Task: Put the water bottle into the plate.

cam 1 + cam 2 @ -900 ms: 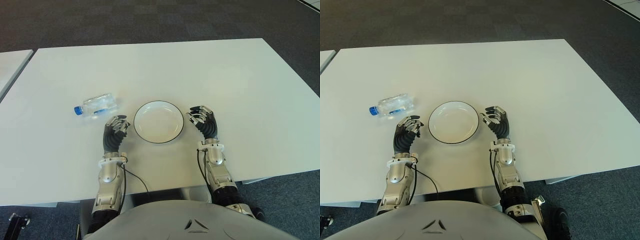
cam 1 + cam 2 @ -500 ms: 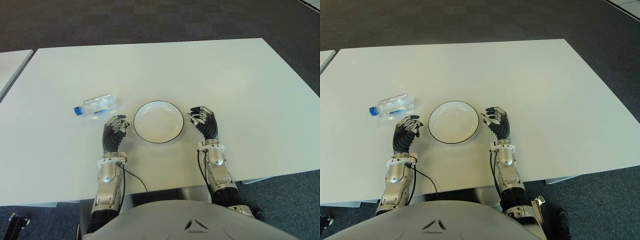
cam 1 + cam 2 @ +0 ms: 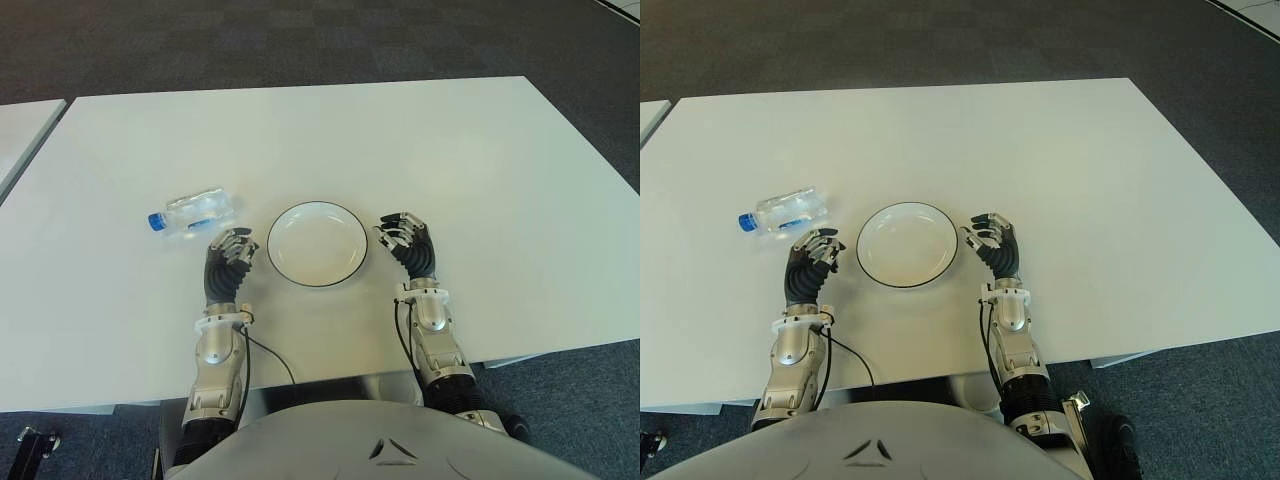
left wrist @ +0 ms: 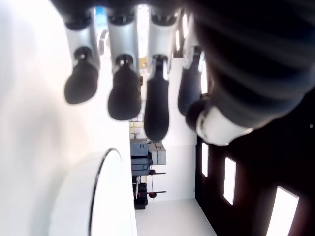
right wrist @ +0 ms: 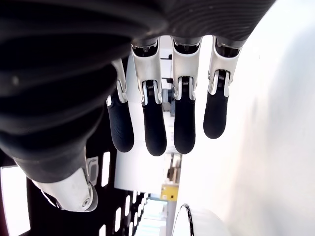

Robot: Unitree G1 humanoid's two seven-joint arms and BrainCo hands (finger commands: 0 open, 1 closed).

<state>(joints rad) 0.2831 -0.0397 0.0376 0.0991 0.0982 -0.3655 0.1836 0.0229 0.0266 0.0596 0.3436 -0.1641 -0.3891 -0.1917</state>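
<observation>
**Bottle on counter, both hands empty**

White counter (image 3: pixel 400 140) stands over dark carpet (image 3: pixel 300 40); a second pale surface (image 3: pixel 20 125) shows at the robot's far left.

Round white plate with a thin dark rim (image 3: pixel 317 243) sits near the counter's front edge, nothing in it.

Clear plastic water bottle with a blue cap (image 3: pixel 193 212) lies on its side, left of the plate and apart from it, cap pointing away from the plate.

Left hand (image 3: pixel 229 263) is just in front of the bottle and left of the plate, fingers (image 4: pixel 120 93) loosely curled, holding nothing.

Right hand (image 3: pixel 408 241) is just right of the plate, fingers (image 5: pixel 183 130) relaxed, holding nothing.
</observation>
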